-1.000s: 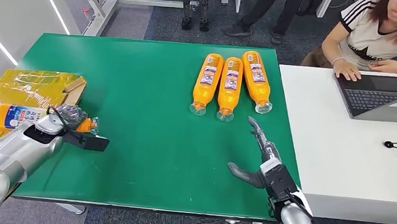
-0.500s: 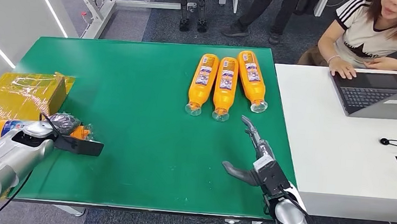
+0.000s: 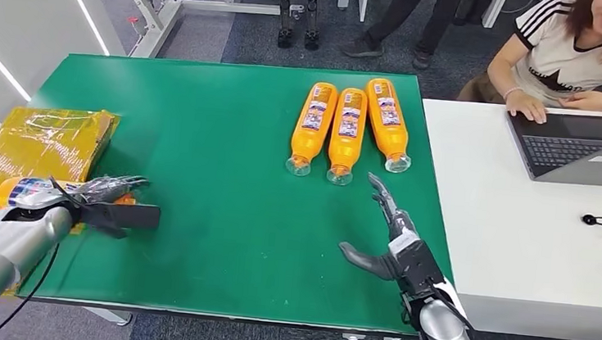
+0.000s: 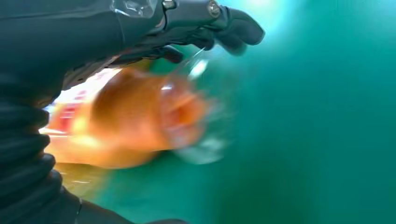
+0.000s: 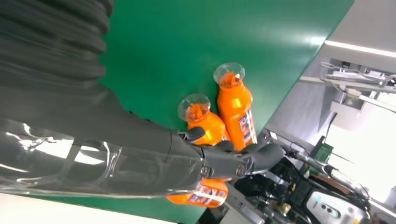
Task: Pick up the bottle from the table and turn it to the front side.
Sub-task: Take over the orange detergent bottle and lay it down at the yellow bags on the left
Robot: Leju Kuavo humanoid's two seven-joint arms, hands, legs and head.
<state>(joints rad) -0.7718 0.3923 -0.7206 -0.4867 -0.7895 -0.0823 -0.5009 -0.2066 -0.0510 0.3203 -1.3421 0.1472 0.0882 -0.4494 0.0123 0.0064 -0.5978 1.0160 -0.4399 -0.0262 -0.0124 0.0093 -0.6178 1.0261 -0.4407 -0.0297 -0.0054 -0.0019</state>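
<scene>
The left hand (image 3: 106,194) sits at the near-left edge of the green table (image 3: 203,128), its fingers open beside an orange bottle (image 3: 28,192) that lies on its side. The bottle's long axis runs roughly left to right: its labelled body points left, over the yellow box (image 3: 45,143) at the table's edge, and its neck points right, under the fingers. In the left wrist view the bottle (image 4: 135,121) is a blurred orange shape under the open fingers (image 4: 233,30) (the blur leaves it unclear which face of the label is up).

The right hand (image 3: 394,244) hovers over the near-right part of the table, fingers spread and empty. Just beyond its fingertips, three more bottles (image 3: 349,129) lie side by side, clear caps towards the robot, long axes running near to far.

The coming move probably belongs to the left hand, since it is letting go of its bottle: it should draw away and leave the bottle lying there. The row of three is nearer the right hand, well apart from the left.
</scene>
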